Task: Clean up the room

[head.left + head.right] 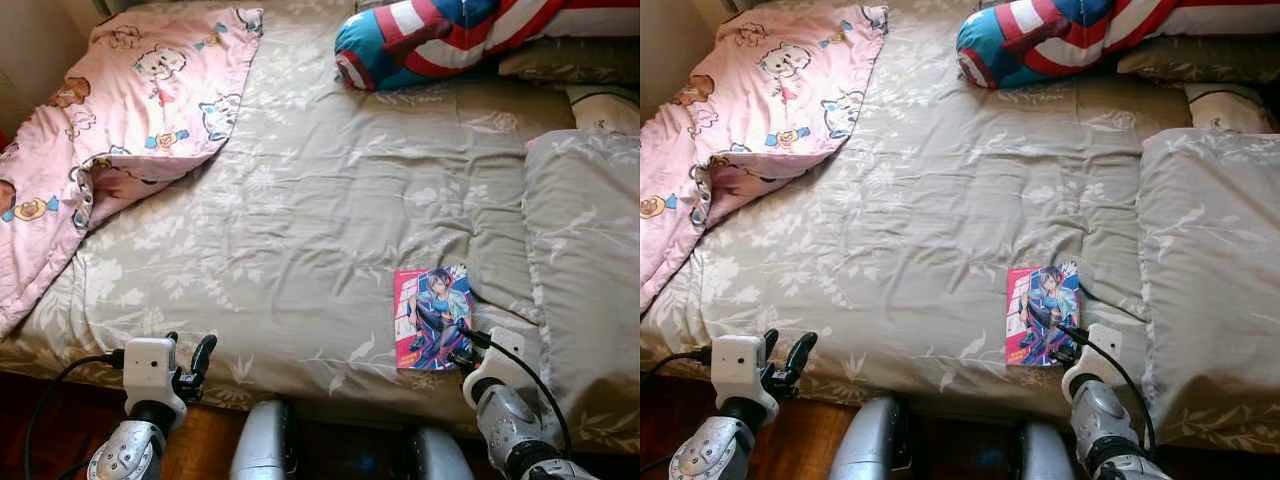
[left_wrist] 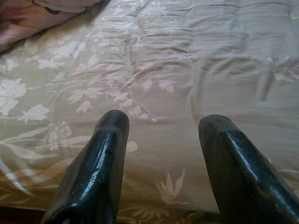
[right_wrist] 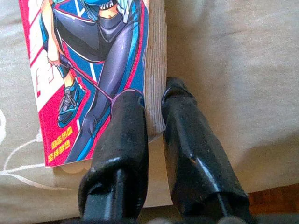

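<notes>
**Comic book pinched at its near corner**

Grippers first, nearest the camera: the right gripper [image 3: 154,102] reaches forward from the lower right with its arm angled up toward the bed, and its two fingers are clamped on the near right corner of the comic book [image 1: 433,316], one finger on the cover, one against the page edge (the wrist view shows the pinch plainly; the head views blur it). The left gripper [image 1: 190,362] is raised upright at the near edge of the bed, fingers spread wide with nothing between them.

The book lies flat on the grey floral bedspread [image 1: 300,220], cover up, its long axis running away from the robot, just beside a grey pillow [image 1: 585,260]. Farther off, a pink cartoon blanket [image 1: 130,110] lies rumpled at the left, and a red, white and blue striped cushion [image 1: 430,35] sits at the far end.
</notes>
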